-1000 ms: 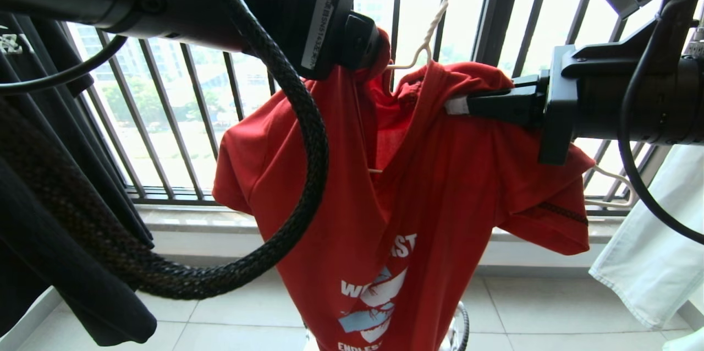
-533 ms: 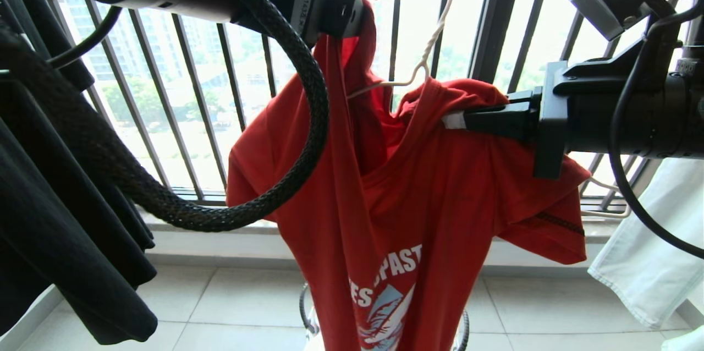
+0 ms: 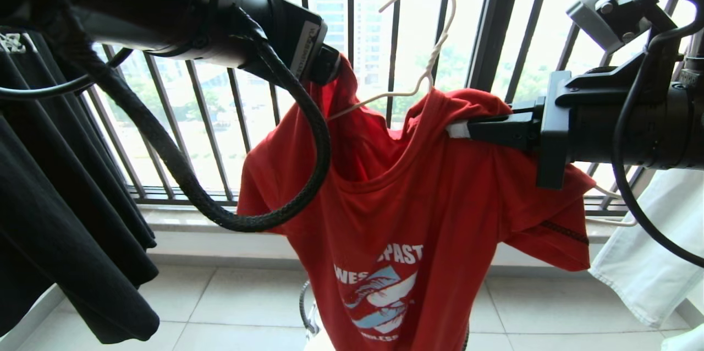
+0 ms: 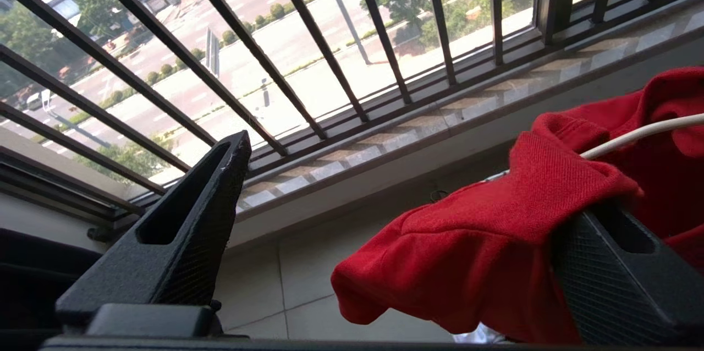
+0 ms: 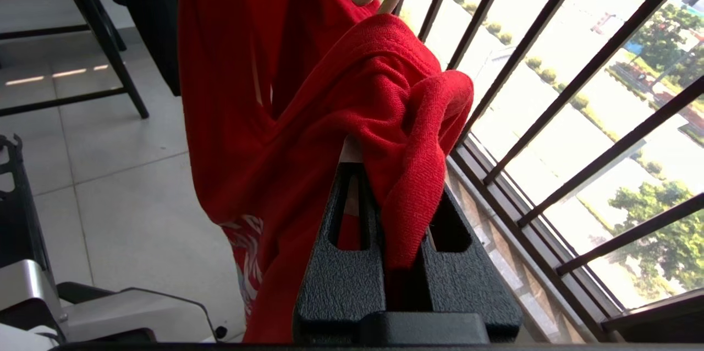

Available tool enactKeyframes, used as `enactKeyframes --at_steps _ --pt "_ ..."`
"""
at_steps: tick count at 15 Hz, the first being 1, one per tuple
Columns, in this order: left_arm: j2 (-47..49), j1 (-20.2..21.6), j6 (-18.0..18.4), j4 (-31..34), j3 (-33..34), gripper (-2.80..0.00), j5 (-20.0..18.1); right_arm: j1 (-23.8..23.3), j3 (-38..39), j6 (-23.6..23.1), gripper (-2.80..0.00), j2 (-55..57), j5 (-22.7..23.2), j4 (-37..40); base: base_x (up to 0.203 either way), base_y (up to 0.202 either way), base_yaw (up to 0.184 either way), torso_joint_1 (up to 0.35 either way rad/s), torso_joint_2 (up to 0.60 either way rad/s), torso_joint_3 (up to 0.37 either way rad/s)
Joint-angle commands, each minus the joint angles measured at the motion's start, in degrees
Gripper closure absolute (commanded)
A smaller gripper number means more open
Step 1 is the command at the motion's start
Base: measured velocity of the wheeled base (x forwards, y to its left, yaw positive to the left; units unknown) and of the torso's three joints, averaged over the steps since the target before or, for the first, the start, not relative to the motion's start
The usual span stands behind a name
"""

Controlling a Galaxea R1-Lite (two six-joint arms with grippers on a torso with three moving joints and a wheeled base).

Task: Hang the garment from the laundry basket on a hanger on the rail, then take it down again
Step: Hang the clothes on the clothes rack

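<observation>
Red T-shirt half-dressed on the hanger, rail not yet reached

Red T-shirt [image 3: 418,213] is hanging in mid-air in front of the dark window railing [image 3: 484,37], draped over the thin white wire hanger [image 3: 434,32], whose hook is standing free with no rail in view. On the right shoulder the cloth is sitting over the wire, and the right tool [image 3: 459,130] is clamped together on that bunched shoulder, seemingly with the wire inside. On the other side the collar is lying over one finger of the left tool [image 3: 330,67], whose fingers [image 4: 181,230] are standing wide apart and gripping nothing; that wire arm is showing bare beside it. By my reading the dressing is roughly half done: the left shoulder is waiting to be pulled over, then the hooking on the rail, then the taking down.

A black shirt [image 3: 60,219] is hanging at the left and a white garment [image 3: 649,252] at the right. Below, pale floor tiles [image 3: 231,307] are running to the stone sill [image 3: 187,218], and the basket's rim [image 3: 302,307] is peeping out under the hem.
</observation>
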Motion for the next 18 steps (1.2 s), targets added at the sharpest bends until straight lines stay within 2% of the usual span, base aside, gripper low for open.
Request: enactKeyframes --at_steps 1,4,7,9,12,13,15,17,18 --pt "0.34 -0.04 -0.15 0.75 0.01 -2.8 1.01 -0.12 -0.01 -0.08 0.0 -0.68 -0.04 -0.06 0.0 0.0 0.0 0.0 0.0 0.0" --pt "0.52 -0.28 -2.71 4.26 0.04 -2.8 1.6 -0.16 -0.32 0.01 0.0 -1.97 -0.11 -0.25 0.0 0.0 0.0 0.0 0.0 0.0" --pt "0.98 -3.51 -6.81 5.13 0.09 -2.8 1.4 -0.31 -1.42 0.54 0.0 -2.32 -0.37 -0.33 0.0 0.0 0.0 0.0 0.0 0.0" --pt "1.96 -6.4 -7.82 2.98 -0.04 -2.8 1.19 -0.25 -1.42 0.54 0.0 -2.32 -0.37 -0.41 0.0 0.0 0.0 0.0 0.0 0.0" --pt "2.84 -7.46 -7.94 0.28 0.04 -2.8 0.96 -0.34 -1.42 2.14 0.0 -2.11 -0.45 -0.58 0.0 0.0 0.0 0.0 0.0 0.0" --pt "1.77 -7.53 -8.2 0.32 0.1 -2.8 -0.54 -0.75 -1.51 2.35 0.0 -2.01 -0.41 -0.65 0.0 0.0 0.0 0.0 0.0 0.0" --pt "-1.43 -7.93 -10.72 0.55 0.25 -2.8 -6.85 -2.17 -1.51 2.45 0.0 -1.62 -0.29 -1.95 0.0 0.0 0.0 0.0 0.0 0.0" --pt "-4.34 -7.91 -12.33 2.22 2.94 -2.8 -7.89 -2.66 -1.59 3.96 0.0 -1.62 -0.29 -3.56 0.0 0.0 0.0 0.0 0.0 0.0" --pt "-5.68 -7.76 -12.9 2.87 5.15 0.0 -8.01 -3.04 -1.86 4.22 0.0 -1.53 -0.37 -4.42 0.0 0.0 0.0 0.0 0.0 0.0"
